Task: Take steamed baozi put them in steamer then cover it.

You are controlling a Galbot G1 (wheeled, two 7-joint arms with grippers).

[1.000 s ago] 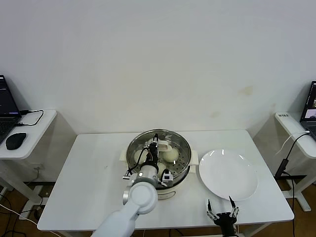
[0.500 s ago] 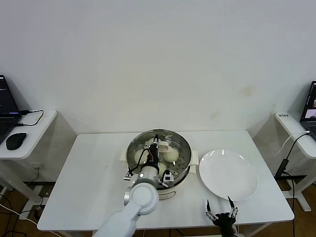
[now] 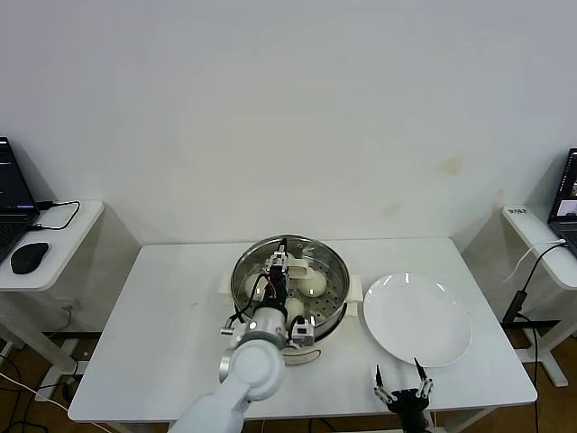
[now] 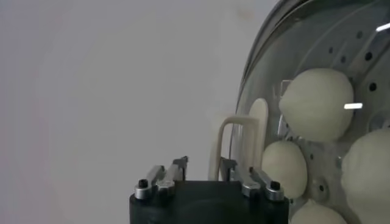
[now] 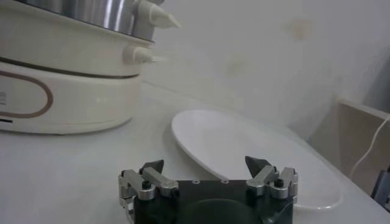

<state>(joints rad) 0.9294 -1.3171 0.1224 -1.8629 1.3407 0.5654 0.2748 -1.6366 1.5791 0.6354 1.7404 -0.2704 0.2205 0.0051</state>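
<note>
The steel steamer point(image 3: 335, 303) on its white pot base stands mid-table with the glass cover point(image 4: 341, 36) lying on it. Through the glass I see cream baozi point(image 4: 317, 103) inside; in the head view a few baozi point(image 3: 313, 283) show beside my arm. My left gripper point(image 3: 279, 264) hovers over the cover, open, its jaws apart on either side of the cream handle point(image 4: 239, 140). In the left wrist view the left gripper point(image 4: 204, 167) has one handle leg close to one finger. My right gripper point(image 3: 404, 393) waits open at the table's front edge.
A flat white plate point(image 3: 416, 318) lies right of the steamer, just ahead of the right gripper point(image 5: 207, 167), with the pot base point(image 5: 67, 91) off to one side. Side tables with laptops stand at far left and far right.
My left gripper's jaws have parted and let go of the cover's handle, and the wrist has drawn slightly back. The cover stays on the steamer. The right arm has not moved.
</note>
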